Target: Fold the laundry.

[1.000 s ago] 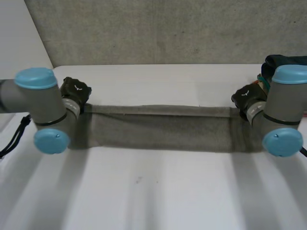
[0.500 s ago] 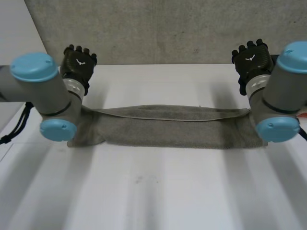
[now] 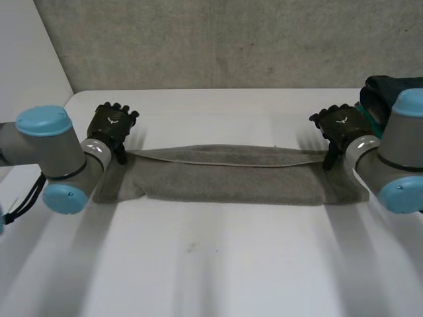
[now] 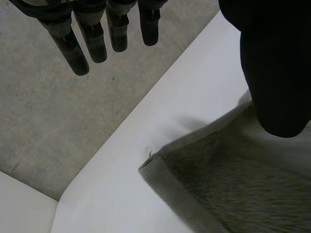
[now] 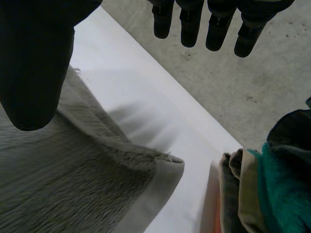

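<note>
Hovering with fingers straight, we had left hand (image 3: 111, 125) above far-left corner of grey towel (image 3: 231, 175), right hand (image 3: 340, 127) above far-right corner; white logo (image 3: 112, 119) on each.

We see a white table (image 3: 211, 264) with a smooth, matte top that spans the head view from side to side. Its far left corner is rounded. A small dark fleck (image 3: 191, 248) marks the top near its middle. Beyond the table's far edge lies a grey, speckled concrete surface (image 3: 231, 39); we cannot tell whether it is wall or floor. At the far left a plain white panel (image 3: 26, 46) meets that concrete along a slanting line. The light is soft, leaving the tabletop bright and the concrete dull.
</note>
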